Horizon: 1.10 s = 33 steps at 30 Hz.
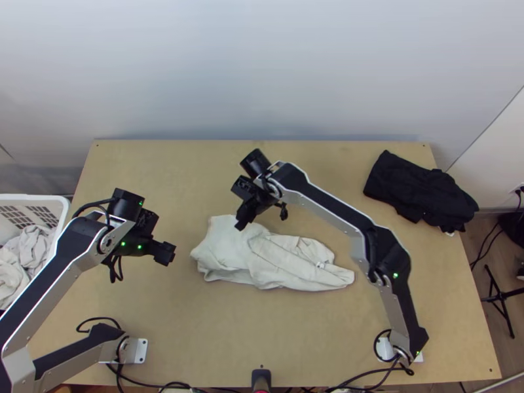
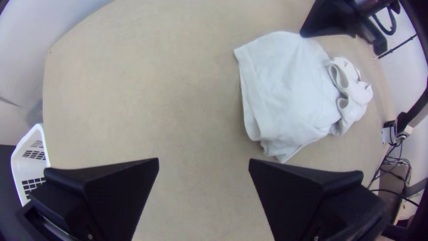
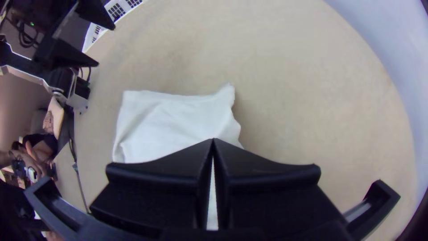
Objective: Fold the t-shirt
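Across the middle of the table (image 1: 262,327), the bunched white t-shirt (image 1: 281,259) lies lengthwise from left to right, nearer to the right gripper (image 3: 213,140), which is closed by the shirt's far edge, whether pinching it I cannot tell, than to the left gripper (image 2: 203,162), wide open and empty off the left end.

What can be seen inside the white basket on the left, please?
Crumpled light-coloured cloths lie in the white basket. Whatever is beneath them is covered, and the left arm hides part of the basket.
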Available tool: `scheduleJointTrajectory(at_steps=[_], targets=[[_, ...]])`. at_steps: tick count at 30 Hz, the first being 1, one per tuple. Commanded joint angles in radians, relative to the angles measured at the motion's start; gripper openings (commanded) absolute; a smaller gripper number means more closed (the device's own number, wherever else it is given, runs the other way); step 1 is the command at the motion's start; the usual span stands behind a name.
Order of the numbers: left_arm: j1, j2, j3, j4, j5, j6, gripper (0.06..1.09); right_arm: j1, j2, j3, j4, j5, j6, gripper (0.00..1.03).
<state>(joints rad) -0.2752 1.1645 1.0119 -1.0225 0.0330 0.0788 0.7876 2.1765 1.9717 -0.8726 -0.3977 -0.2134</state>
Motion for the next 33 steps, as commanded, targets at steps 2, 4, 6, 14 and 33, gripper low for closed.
scheduleJointTrajectory(at_steps=[2, 4, 6, 14, 33], targets=[[-0.036, 0.0, -0.003, 0.001, 0.001, 0.001, 1.04, -0.022, -0.149, 0.001, -0.009, 0.0, 0.012, 0.03], [-0.071, 0.006, -0.003, 0.004, 0.001, -0.001, 1.04, -0.039, -0.188, 0.003, -0.009, 0.01, 0.012, 0.03], [-0.114, 0.017, 0.001, 0.007, 0.001, -0.002, 1.04, -0.067, -0.234, 0.003, -0.009, 0.043, 0.016, 0.03], [-0.302, 0.129, 0.054, 0.035, -0.001, -0.004, 1.04, -0.255, -0.442, 0.012, -0.006, 0.129, 0.017, 0.03], [-0.455, 0.368, 0.174, 0.137, -0.127, 0.006, 1.04, -0.964, -0.825, -0.247, -0.008, 0.154, -0.014, 0.03]])
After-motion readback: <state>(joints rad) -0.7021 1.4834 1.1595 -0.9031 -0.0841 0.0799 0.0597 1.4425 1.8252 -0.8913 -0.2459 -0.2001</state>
